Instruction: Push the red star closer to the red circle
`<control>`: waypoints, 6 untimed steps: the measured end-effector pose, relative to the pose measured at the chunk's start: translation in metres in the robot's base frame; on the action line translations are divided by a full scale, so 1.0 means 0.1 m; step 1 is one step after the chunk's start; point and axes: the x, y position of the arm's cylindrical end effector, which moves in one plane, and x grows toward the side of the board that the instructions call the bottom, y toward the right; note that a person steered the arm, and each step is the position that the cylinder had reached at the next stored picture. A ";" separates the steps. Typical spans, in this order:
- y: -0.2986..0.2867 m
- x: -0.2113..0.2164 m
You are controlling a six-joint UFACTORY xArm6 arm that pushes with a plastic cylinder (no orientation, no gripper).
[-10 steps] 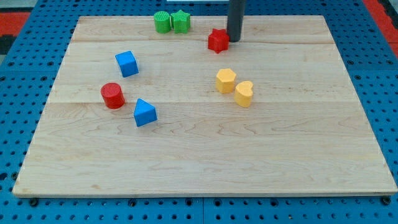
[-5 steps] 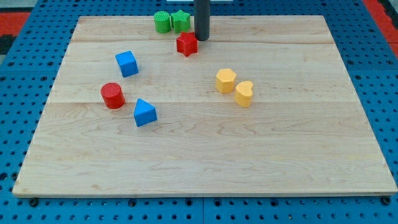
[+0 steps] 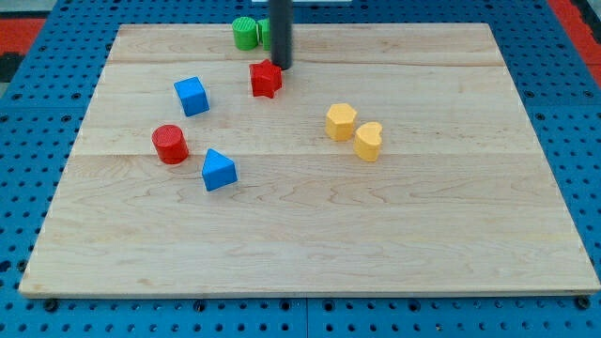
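My tip [image 3: 281, 66], a bare rod without jaws, touching red star [image 3: 266, 79], well apart from red circle [image 3: 170, 144].

Wooden board [image 3: 394, 235]: green blocks [image 3: 246, 32] far, red star [image 3: 266, 79], blue cube [image 3: 191, 96], red circle [image 3: 170, 145], blue triangle [image 3: 218, 170] left, yellow blocks [image 3: 355, 131] right.

Wooden tabletop [image 3: 310, 244] on a blue pegboard surround [image 3: 19, 188].

- My tip [image 3: 281, 67]: at the upper-right edge of the red star [image 3: 266, 79], touching or just beside it.
- Red circle [image 3: 170, 145]: toward the view's left, well apart from the star.
- Blue cube [image 3: 192, 96]: between star and circle, nearer the view's left.
- Blue triangular block [image 3: 218, 170]: just right of and below the circle.
- Green round block [image 3: 245, 33]: at the view's top edge; a second green block [image 3: 266, 31] beside it, partly hidden by the rod.
- Yellow hexagonal block [image 3: 340, 122] and yellow heart-like block [image 3: 368, 142]: side by side, right of centre.
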 end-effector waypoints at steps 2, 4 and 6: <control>-0.02 0.63; 0.40 1.07; -0.66 1.37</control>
